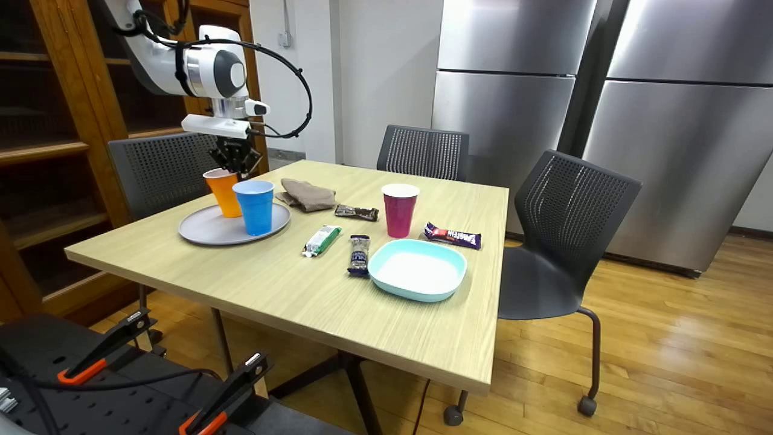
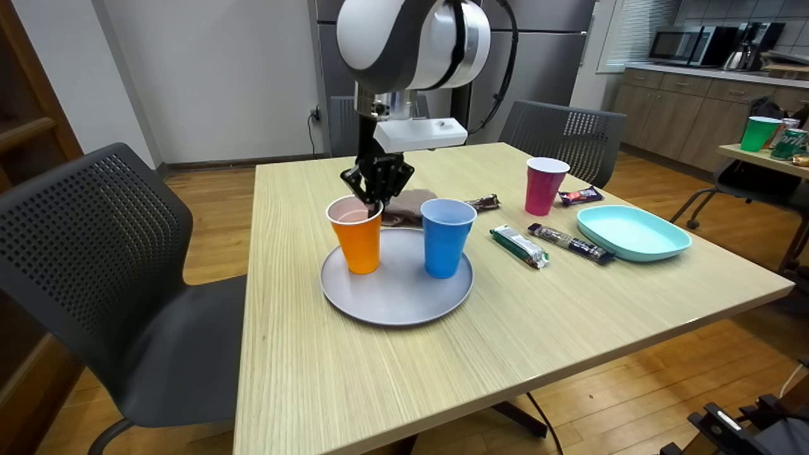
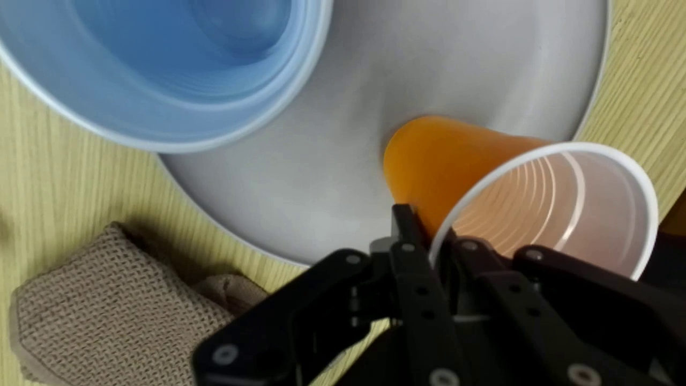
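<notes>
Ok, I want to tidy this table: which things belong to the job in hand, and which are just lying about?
Job, as it looks:
orange cup, the hand astride its rim
plate, beneath it
perhaps blue cup, on the same plate

Apparently just lying about:
purple cup
cloth
four bars
teal dish

On plate (image 2: 395, 300), in an exterior view, one cup (image 2: 363, 245) left of another cup (image 2: 445, 245); cloth (image 2: 407, 205) behind, apparently apart

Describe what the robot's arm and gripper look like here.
The arm is glossy white and rounded, with dark grey sections; a black cable loops alongside. A silver metal collar and white rectangular housing sit above the gripper, which is black and jointed, dotted with pale round screw heads.
</notes>
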Controlling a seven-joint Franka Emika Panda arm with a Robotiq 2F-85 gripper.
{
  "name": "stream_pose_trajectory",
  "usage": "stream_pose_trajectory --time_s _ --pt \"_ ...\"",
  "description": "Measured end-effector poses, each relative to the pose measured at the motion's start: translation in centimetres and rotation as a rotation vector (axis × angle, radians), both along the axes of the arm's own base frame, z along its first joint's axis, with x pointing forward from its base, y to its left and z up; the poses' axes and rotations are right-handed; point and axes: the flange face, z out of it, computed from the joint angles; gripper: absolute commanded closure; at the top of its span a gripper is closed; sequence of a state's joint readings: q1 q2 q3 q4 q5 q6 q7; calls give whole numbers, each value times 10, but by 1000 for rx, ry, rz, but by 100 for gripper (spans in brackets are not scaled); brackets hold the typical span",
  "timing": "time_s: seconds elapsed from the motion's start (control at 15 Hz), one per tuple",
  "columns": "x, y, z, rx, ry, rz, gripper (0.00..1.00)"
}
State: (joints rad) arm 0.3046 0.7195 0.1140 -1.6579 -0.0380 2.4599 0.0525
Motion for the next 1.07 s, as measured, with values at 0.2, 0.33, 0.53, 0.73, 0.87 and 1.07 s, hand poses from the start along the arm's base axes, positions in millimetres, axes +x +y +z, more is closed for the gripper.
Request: stream_pose_trajectory --time_s 0.2,0.33,0.53,0.73,0.87,1.07 --pt "1 1 2 2 -3 1 35" --pt "2 4 9 8 -14 4 19" --pt "3 11 28 17 -43 13 1" --pt "4 16 52 21 -80 28 0" --pt "4 18 66 18 -103 37 0" --pt "5 13 83 0 -132 37 0"
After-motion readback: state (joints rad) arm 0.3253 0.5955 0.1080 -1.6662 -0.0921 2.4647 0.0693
